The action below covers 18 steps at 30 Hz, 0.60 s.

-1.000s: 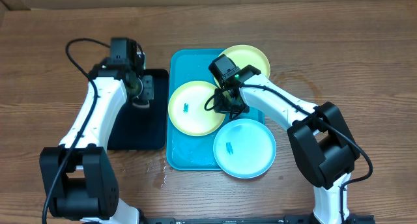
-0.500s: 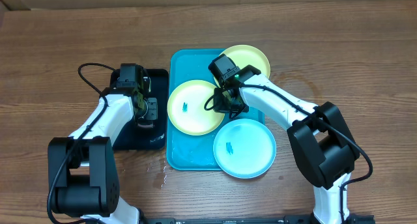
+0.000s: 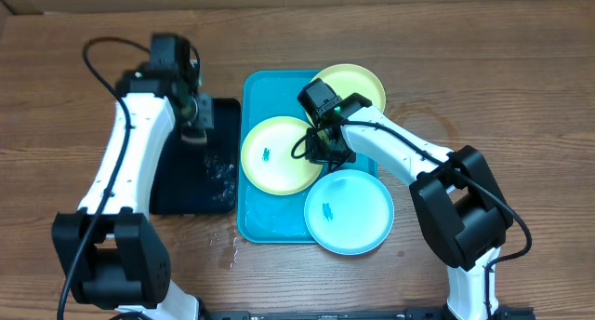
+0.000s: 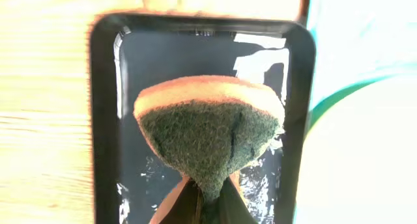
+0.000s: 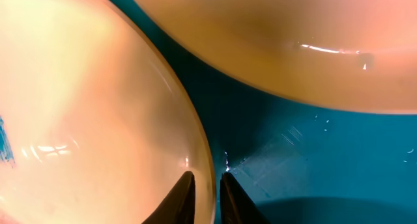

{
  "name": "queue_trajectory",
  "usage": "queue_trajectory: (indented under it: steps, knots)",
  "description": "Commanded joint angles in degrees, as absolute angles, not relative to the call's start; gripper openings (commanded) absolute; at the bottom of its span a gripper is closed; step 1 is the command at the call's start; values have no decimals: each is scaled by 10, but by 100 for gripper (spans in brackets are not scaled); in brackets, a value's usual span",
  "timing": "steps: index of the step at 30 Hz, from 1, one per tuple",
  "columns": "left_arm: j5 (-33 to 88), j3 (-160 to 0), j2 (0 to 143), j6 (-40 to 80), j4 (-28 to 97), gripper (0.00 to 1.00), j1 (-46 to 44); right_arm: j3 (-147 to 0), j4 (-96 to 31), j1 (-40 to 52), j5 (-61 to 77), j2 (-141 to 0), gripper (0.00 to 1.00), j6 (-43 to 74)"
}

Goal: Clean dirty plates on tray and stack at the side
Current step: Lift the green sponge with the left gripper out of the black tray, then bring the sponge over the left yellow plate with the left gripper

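**Overhead.** Wooden table (image 3: pixel 483 69) seen from above. The turquoise tray (image 3: pixel 263 220) lies at centre, and a black tray (image 3: pixel 177 194) sits just beside it at 9 o'clock. Three plates are on the turquoise tray:
- The central yellow-green plate (image 3: pixel 279 162) is toward 9 o'clock and carries a blue smudge (image 3: pixel 267 153).
- The rear yellow-green plate (image 3: pixel 358 81) overhangs the 1 o'clock corner.
- The light blue plate (image 3: pixel 358 218) overhangs the 5 o'clock corner and is also smudged.

My left gripper (image 3: pixel 194 126) hangs over the 12 o'clock end of the black tray. My right gripper (image 3: pixel 325 154) sits at the 3 o'clock edge of the central yellow-green plate.

**Left wrist.** My left gripper (image 4: pixel 207 206) is clamped on a scouring sponge (image 4: pixel 212 129). The sponge's green abrasive face is toward the camera and its orange body is at 12 o'clock. Below it lies the wet black tray (image 4: pixel 103 120). At 3 o'clock a green plate rim curves past, in glare.

**Right wrist.** My right gripper (image 5: pixel 207 178) straddles the rim of the central yellow-green plate (image 5: pixel 85 100). One of the fingers (image 5: pixel 184 196) is over the plate, and the other is over the turquoise tray (image 5: pixel 306 159). The gap between the two is narrow. I cannot tell whether they pinch the rim. The rear yellow-green plate (image 5: pixel 280 42) fills the 12 o'clock edge.
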<state>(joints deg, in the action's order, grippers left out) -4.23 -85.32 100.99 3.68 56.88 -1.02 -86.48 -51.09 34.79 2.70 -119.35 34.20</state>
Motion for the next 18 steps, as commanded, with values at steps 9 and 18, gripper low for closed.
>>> queue_trajectory:
  steps: [9, 18]
  knots:
    - [0, -866, 1007, 58, 631, 4, -14, -877, -511, 352, 26, -1190, 4, 342]
    - [169, -854, 1007, 83, 595, 4, -32, -877, -515, 352, 26, -1190, 4, 342]
